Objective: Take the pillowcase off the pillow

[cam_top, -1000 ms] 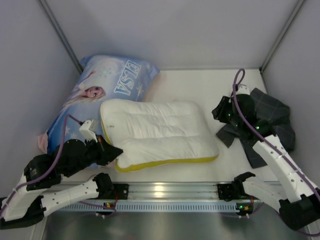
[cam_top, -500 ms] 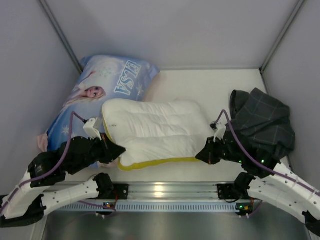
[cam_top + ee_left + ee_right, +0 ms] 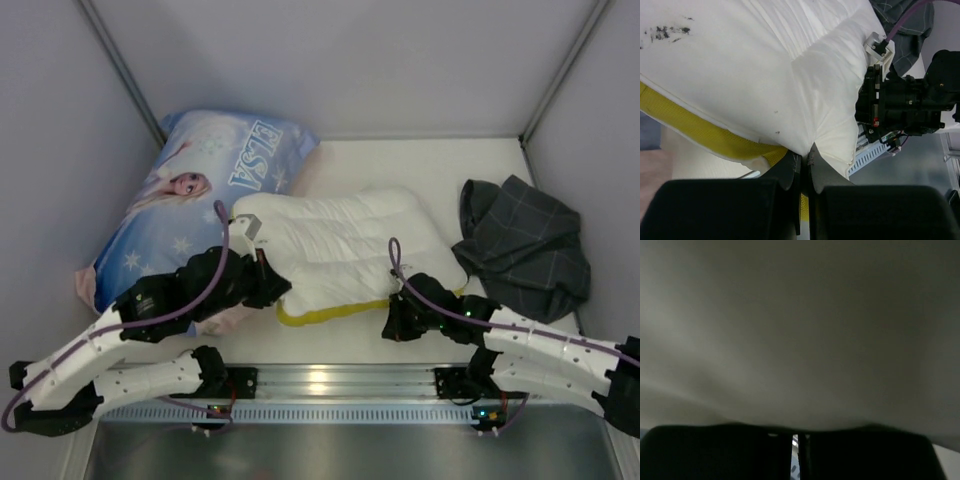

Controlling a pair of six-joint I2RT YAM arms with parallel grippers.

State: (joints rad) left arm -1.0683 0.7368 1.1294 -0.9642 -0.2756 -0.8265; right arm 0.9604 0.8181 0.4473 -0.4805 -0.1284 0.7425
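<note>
- The pillowcase (image 3: 520, 245) lies crumpled on the right side of the desk (image 3: 400, 165). It sits just beside the pillow's right end, and no fabric wraps the pillow. Judged from this, the removal step is complete.
- The pillow (image 3: 340, 245) lies bare at the centre of the desk, tilted, with its near edge lifted and curled. The yellow piping (image 3: 320, 312) shows along that near edge.
- The left fingers (image 3: 787, 175) are clenched on the pillow's near left corner. The left wrist view shows the white fabric and the piping pinched into the narrow gap between them. This hold now moves the pillow to the right.
- The right fingers (image 3: 770, 452) sit at the pillow's near right edge, low against the desk. They are pressed almost together, with only a thin slit between them. Whether pillow fabric is caught in that slit cannot be determined, because pale cloth close to the lens fills the right wrist view.
- The blue cartoon pillow (image 3: 215, 170) rests at the far left against the wall. It touches the left end of the white pillow and plays no part in the task.
- Remaining work, as a judgement: release the pillow corner and retract both arms. Risk: a retract with the corner clamped drags the pillow off the near edge of the desk.
</note>
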